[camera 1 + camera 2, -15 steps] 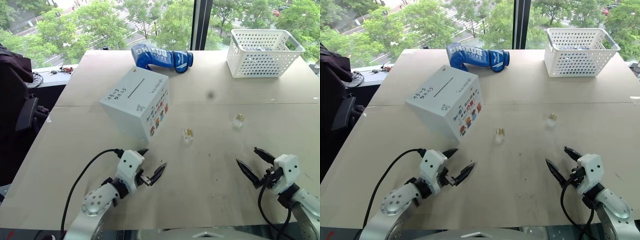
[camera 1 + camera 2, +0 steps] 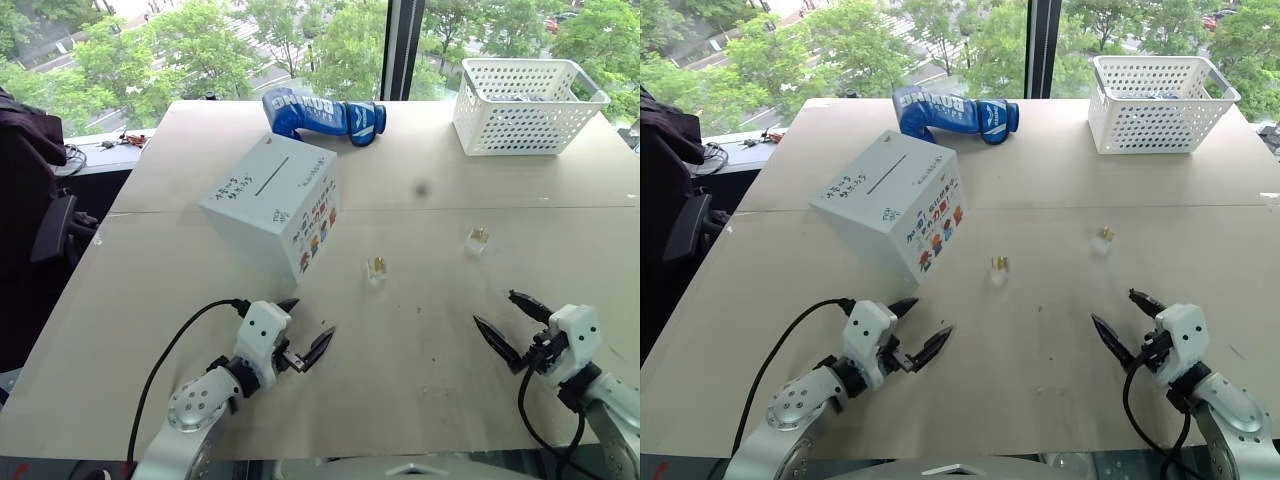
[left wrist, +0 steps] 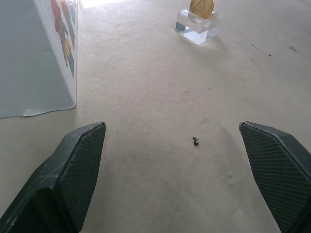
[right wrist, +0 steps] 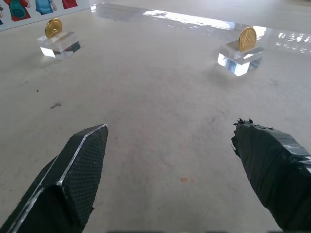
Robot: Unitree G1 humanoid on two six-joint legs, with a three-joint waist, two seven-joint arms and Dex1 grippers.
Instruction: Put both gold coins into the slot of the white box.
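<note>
Coins stood on edge in clear blocks mid-tabletop: one (image 2: 377, 265) nr the white box (image 2: 272, 203), other (image 2: 479, 236) twd right edge. Both grippers, left (image 2: 305, 338) & right (image 2: 506, 322), gaped empty; each coin lay ahead of its nearer gripper. Slot (image 2: 271, 174) probably on top.

The black handwriting (image 2: 240, 189) on the white cardboard box (image 2: 262, 215) is too small to be read. What is lying inside the white perforated plastic basket (image 2: 528, 105) is hidden by its walls. In the left wrist view the box is cut off by the edge.
</note>
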